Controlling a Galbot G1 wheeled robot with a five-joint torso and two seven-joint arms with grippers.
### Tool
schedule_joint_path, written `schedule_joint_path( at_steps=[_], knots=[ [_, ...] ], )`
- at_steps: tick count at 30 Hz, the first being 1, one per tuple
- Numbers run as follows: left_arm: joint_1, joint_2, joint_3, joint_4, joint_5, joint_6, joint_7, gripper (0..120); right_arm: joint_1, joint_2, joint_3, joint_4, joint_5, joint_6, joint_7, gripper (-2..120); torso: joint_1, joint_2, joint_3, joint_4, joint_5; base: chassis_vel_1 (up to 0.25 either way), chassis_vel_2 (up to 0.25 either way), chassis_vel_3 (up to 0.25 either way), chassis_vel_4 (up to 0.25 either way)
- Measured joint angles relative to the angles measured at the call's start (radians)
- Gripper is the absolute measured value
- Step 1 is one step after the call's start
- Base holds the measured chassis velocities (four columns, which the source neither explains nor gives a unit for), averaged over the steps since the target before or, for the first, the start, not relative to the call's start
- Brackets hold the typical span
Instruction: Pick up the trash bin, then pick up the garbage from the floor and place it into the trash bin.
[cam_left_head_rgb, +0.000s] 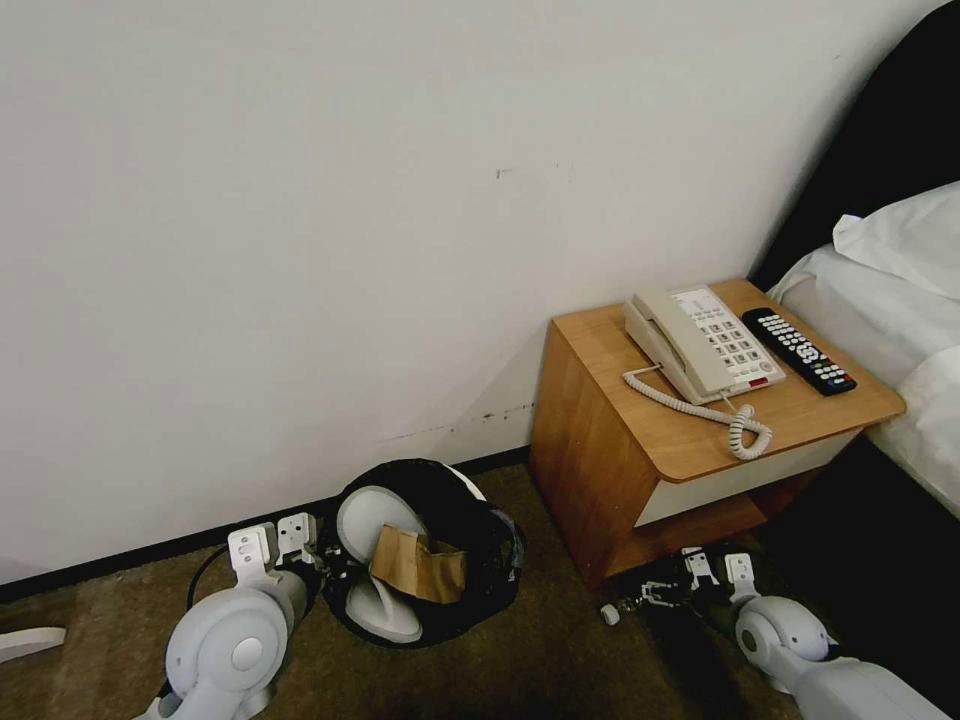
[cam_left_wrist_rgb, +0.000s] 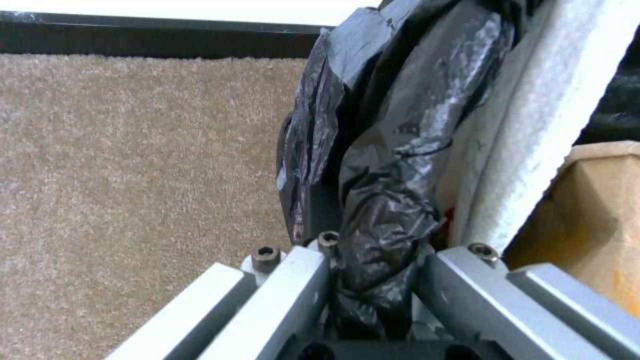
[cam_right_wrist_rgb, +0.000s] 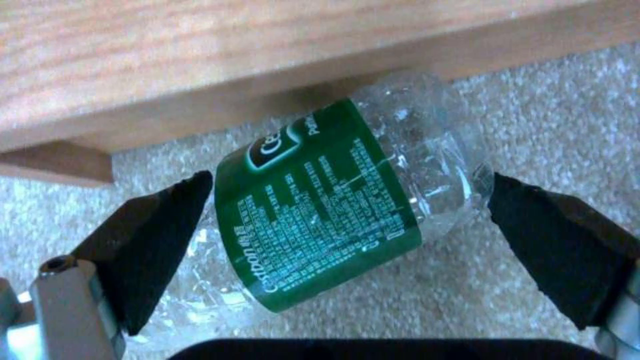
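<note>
While the count stands unfinished, entries run as follows.

Trash bin: on the carpet by the wall, just left of the nightstand; black bag liner bunched over the rim.
Left gripper: at the bin's left rim, fingers closed on liner and rim; bin held.
Already in bin: two white slippers, one brown cardboard piece.
Bottle: clear plastic, green label, lying on the carpet at the foot of the nightstand, partly under its edge.
Right gripper: low at the nightstand base, fingers spread on either side of the bottle, not yet clamped.
Progress, judged: bin taken, part of the litter stowed; bottle outstanding.
Not litter: white furniture foot on the floor, far left.
Obstruction: nightstand overhang crowds the bottle.
Not for collection: phone, remote, bed.
</note>
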Motion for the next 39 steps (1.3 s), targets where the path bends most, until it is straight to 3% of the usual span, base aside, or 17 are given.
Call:
schedule_joint_path(
  at_steps=[39],
  knots=[
    [-0.006,0.002,0.001,0.016,-0.001,-0.002,0.005,0,0.029,0.04,-0.032,-0.014,0.022,0.013,0.058,99,0.0,0.0,0.0,0.0,0.0001,0.0,0.0,0.0,0.0]
  ],
)
